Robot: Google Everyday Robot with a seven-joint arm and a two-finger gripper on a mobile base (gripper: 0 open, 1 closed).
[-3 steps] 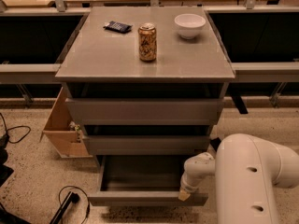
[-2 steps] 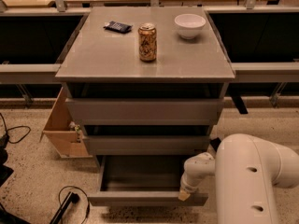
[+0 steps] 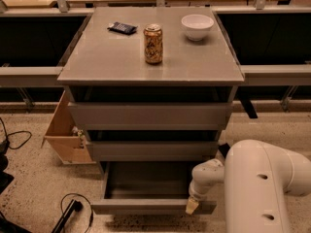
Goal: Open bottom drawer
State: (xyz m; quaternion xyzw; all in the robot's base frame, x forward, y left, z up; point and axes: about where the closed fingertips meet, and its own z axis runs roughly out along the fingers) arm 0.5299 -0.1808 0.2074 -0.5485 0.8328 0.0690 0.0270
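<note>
The bottom drawer (image 3: 150, 207) of the grey cabinet (image 3: 150, 115) stands pulled out, its plain grey inside (image 3: 146, 181) showing. Its flat front is low near the floor. My gripper (image 3: 192, 205) is at the right part of the drawer's front edge, at the end of the white arm (image 3: 262, 183) that comes in from the lower right. The two upper drawer fronts (image 3: 148, 114) are in.
On the cabinet top stand a can (image 3: 153, 43), a white bowl (image 3: 197, 26) and a dark packet (image 3: 122, 28). A light wooden box (image 3: 65, 135) leans at the cabinet's left. Black cables (image 3: 73, 212) lie on the speckled floor at the lower left.
</note>
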